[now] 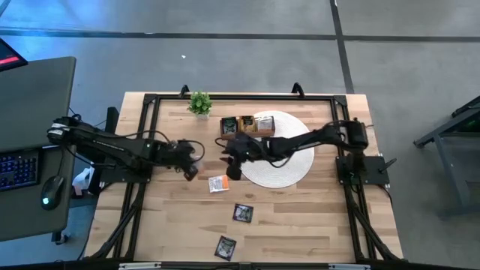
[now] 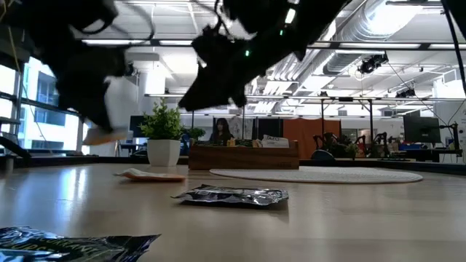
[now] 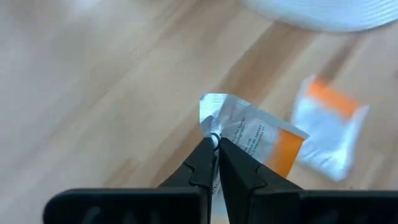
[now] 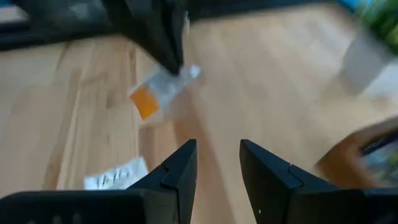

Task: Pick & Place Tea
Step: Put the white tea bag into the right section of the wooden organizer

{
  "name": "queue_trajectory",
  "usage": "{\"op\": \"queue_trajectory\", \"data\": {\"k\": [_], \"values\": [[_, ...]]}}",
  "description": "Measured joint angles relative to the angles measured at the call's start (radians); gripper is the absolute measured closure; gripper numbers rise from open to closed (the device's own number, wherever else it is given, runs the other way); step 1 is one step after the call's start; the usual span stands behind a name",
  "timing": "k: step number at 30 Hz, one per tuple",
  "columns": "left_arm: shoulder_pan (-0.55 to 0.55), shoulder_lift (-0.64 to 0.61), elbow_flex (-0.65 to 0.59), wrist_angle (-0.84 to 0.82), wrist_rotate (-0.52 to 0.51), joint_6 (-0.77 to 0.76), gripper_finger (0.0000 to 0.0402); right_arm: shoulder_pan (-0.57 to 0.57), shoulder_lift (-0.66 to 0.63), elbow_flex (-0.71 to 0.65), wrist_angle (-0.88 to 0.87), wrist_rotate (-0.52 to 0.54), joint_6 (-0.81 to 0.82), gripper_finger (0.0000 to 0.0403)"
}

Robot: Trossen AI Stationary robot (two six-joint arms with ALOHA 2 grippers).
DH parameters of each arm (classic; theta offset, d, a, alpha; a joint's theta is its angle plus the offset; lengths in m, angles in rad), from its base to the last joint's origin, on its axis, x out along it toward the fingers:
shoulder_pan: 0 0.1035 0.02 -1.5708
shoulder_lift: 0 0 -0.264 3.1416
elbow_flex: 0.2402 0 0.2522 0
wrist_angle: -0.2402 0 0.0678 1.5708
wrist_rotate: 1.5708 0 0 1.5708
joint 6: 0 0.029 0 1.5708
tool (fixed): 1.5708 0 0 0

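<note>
Sachets: we see one white-and-orange (image 1: 218,184), two black (image 1: 242,213) on bench (image 1: 315,217) | left hand (image 3: 214,144) pinching white-and-orange sachet (image 3: 258,138) | right hand (image 4: 217,155) spread beside woven mat (image 1: 289,169).

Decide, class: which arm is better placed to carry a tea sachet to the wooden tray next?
Probably the right, after a handover: the left pincer is already shut on a white-and-orange sachet, lifted off the table. The right pincer hangs open and empty, and nearer the wooden tray.

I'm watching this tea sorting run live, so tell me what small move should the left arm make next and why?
Probably carry it toward the right gripper. The left gripper is shut on a white-and-orange sachet, held above the table, while another sachet lies below. The right gripper is open nearby, so the path should bring the sachet to it.
</note>
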Motion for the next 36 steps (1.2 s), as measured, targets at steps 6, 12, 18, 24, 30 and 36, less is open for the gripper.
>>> {"op": "queue_trajectory", "data": {"k": [6,12,18,24,30,36], "values": [[0.0,0.006,0.022,0.207,-0.026,0.208,0.0391,-0.05,0.077,0.001,0.194,-0.103,0.085,0.0286],[0.0,0.04,0.022,0.236,-0.06,0.247,0.0391,-0.076,0.104,0.0,0.264,-0.139,0.153,0.0286],[0.0,0.097,0.021,0.243,-0.127,0.247,0.0391,-0.076,0.103,0.0,0.313,-0.078,0.187,0.0286],[0.0,0.117,0.021,0.31,-0.181,0.274,0.0392,-0.076,0.103,0.0,0.285,-0.049,0.215,0.0286],[-0.001,0.117,0.021,0.342,-0.214,0.305,0.0392,-0.078,0.102,0.0,0.296,-0.065,0.212,0.0286],[0.0,0.119,0.021,0.36,-0.242,0.309,0.0392,-0.075,0.102,0.0,0.316,-0.078,0.194,0.0292]]}}
